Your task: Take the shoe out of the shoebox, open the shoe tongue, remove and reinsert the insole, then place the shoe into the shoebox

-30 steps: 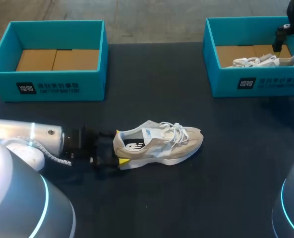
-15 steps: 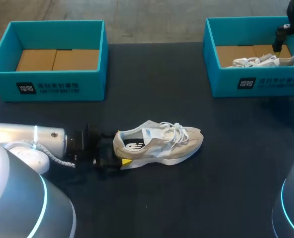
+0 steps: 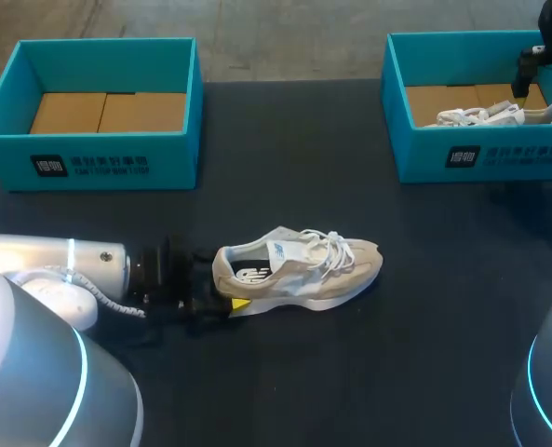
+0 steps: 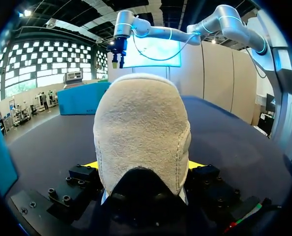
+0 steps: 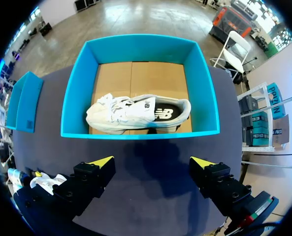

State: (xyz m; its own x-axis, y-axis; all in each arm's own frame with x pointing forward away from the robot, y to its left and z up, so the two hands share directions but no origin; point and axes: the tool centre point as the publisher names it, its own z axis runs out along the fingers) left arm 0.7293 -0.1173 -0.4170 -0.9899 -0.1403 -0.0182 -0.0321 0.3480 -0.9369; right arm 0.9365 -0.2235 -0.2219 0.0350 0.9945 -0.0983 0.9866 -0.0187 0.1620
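Note:
A beige sneaker (image 3: 299, 268) with white laces lies on its sole on the dark table, toe pointing right. My left gripper (image 3: 224, 279) comes in low from the left and is open, its fingers straddling the heel. In the left wrist view the heel (image 4: 141, 132) fills the space between the yellow tips (image 4: 92, 164) of the left gripper (image 4: 144, 164), and contact with its sides is hidden. My right gripper (image 3: 529, 76) hangs open over the right shoebox. In its own view the right gripper (image 5: 153, 164) holds nothing.
A teal shoebox (image 3: 99, 149) with a bare cardboard floor stands at the back left. A second teal shoebox (image 3: 480, 154) at the back right holds another pale sneaker (image 5: 136, 113). Dark table (image 3: 369, 372) surrounds the shoe.
My left arm has slid a little to the right, bringing its fingers further around the heel; the far yellow tip is now hidden. The shoe and the right arm have not moved.

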